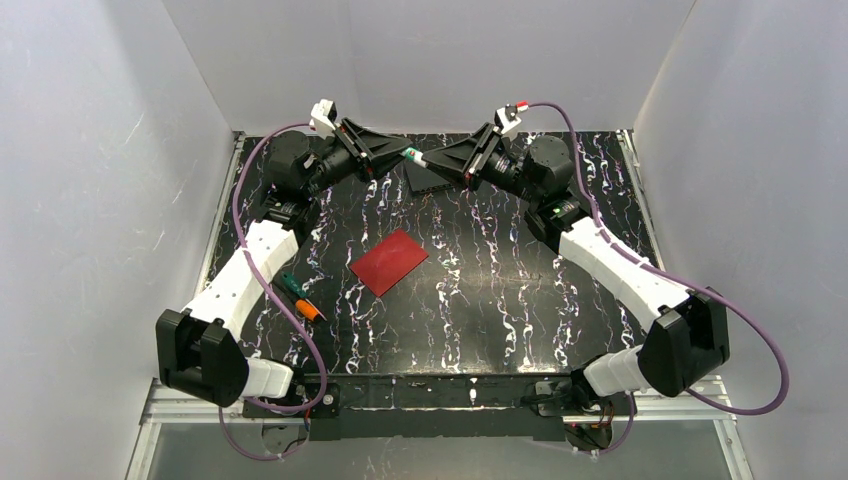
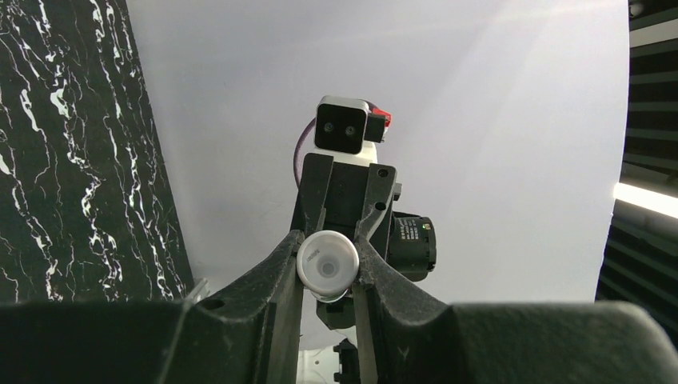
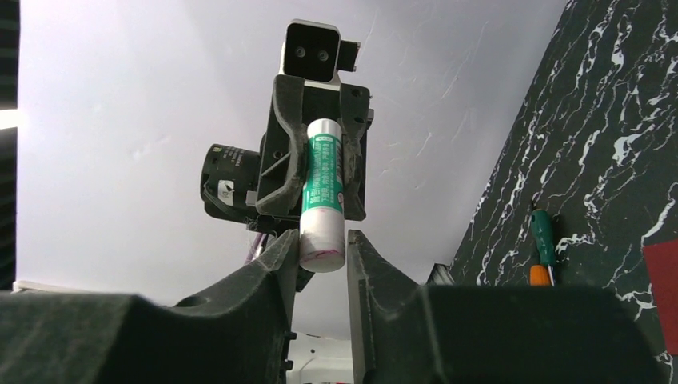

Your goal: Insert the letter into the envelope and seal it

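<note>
The dark red envelope (image 1: 390,262) lies flat on the black marbled table (image 1: 520,300), flap not showing; its corner shows in the right wrist view (image 3: 662,296). The white letter is not in view. Both arms are raised at the back, tips facing. A green-and-white glue stick (image 1: 413,156) spans between them. My left gripper (image 1: 404,152) is shut on one round white end (image 2: 327,264). My right gripper (image 1: 429,161) is closing round the other white end (image 3: 322,244), one finger touching it, the other a hair off. The stick's green body (image 3: 324,172) runs to the left gripper.
A dark ribbed block (image 1: 430,180) lies on the table under the two grippers. A green and an orange screwdriver (image 1: 298,295) lie left of the envelope, also in the right wrist view (image 3: 544,244). White walls close in the left, back and right sides.
</note>
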You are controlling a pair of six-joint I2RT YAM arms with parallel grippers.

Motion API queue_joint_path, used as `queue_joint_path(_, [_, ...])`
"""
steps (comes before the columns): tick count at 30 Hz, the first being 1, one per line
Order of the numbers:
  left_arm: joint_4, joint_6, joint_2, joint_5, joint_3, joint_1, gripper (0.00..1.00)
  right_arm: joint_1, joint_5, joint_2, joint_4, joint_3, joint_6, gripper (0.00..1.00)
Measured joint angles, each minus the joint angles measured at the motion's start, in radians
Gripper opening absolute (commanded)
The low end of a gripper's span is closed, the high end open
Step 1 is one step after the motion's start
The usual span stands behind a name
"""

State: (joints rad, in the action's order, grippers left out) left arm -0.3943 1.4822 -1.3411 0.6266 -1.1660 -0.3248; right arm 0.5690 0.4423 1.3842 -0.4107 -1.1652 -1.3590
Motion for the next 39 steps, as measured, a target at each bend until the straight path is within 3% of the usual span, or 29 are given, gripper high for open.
queue_joint_path(3, [-0.003,-0.001,0.0,0.002,0.0,0.001,0.0,0.0,0.006,0.006,-0.025,0.0,-0.011,0.3])
queue_joint_path(10, [-0.01,-0.001,-0.003,0.004,0.0,0.006,0.0,-0.004,0.031,0.031,-0.071,0.0,-0.055,0.43])
queue_joint_path(13, [-0.01,-0.002,-0.004,0.011,0.0,0.004,0.0,-0.004,0.034,0.031,-0.076,0.0,-0.06,0.43])
queue_joint_path(16, [-0.01,-0.006,-0.004,0.014,0.0,0.004,0.0,-0.004,0.036,0.031,-0.083,0.0,-0.063,0.35])
queue_joint_path(22, [-0.025,-0.005,-0.004,0.014,0.0,0.004,0.0,-0.004,0.042,0.031,-0.083,0.001,-0.062,0.01])
queue_joint_path(29, [-0.042,0.043,-0.004,0.019,0.014,0.004,0.0,-0.002,0.042,0.033,-0.103,0.005,-0.054,0.01])
queue_joint_path(39, [-0.102,0.147,0.008,-0.111,0.126,0.003,0.0,0.003,0.019,0.174,-0.357,0.05,-0.162,0.01])
